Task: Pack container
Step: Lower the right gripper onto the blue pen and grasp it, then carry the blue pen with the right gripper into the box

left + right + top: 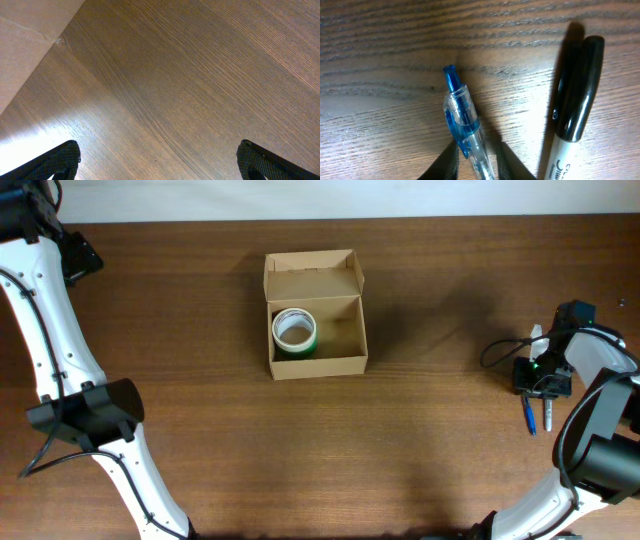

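The tan cardboard container stands open at the table's middle back, its flap lid folded away. A green-and-white tape roll lies inside at its left. My right gripper is at the far right, its fingers closing on either side of a clear blue pen that lies on the table. The pen also shows in the overhead view. A black-capped marker lies just right of it. My left gripper is open and empty over bare wood at the far left back.
The marker shows beside the pen in the overhead view. A pale tan surface borders the table in the left wrist view. Both arms' white links stand along the left and right edges.
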Motion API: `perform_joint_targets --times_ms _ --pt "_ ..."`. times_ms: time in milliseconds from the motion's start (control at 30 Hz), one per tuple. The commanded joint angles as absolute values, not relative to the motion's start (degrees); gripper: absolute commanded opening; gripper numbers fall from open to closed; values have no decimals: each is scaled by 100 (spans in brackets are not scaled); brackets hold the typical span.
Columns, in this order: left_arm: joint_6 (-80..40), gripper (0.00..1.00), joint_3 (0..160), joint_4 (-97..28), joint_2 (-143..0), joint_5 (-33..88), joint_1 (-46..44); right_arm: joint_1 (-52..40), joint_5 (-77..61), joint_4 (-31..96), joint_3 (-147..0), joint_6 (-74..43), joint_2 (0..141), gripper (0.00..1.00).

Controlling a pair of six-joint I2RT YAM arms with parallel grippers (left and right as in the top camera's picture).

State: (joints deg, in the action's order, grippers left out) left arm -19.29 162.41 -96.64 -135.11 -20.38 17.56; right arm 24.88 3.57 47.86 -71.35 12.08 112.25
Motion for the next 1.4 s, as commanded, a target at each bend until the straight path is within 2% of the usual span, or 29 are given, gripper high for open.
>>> perform_joint_targets --times_ms 0,133,200,500,800,967,1067,1167,1367 --pt "-1988 100 16212 -9666 -13327 -2034 1791 2526 521 4775 -7070 1146 11487 18" --pt "-1986 100 16212 -9666 -13327 -2034 1791 2526 521 4768 -7070 993 11487 13" --pt "-1986 100 16212 -9666 -13327 -2034 1791 2526 523 4755 -7070 972 11487 4" --pt "-1986 100 16212 -9666 -13327 -2034 1791 2497 412 5070 -7550 543 11478 3" --pt "-1988 100 16212 -9666 -13327 -2034 1791 1970 -261 7738 -11281 482 11393 4" --pt "-1988 100 16212 -9666 -13327 -2034 1791 1120 -432 8562 -13432 602 11393 4" --pt "-1986 100 16212 -9666 -13327 -2034 1791 351 -451 8718 -14263 1219 11393 4" --pt "-1986 100 16212 -9666 -13327 -2034 1791 -620 -451 8844 -14562 2366 11393 4" --pt "-1986 100 16212 -9666 -13327 -2034 1791 -2351 -327 8868 -14278 4132 11671 4"
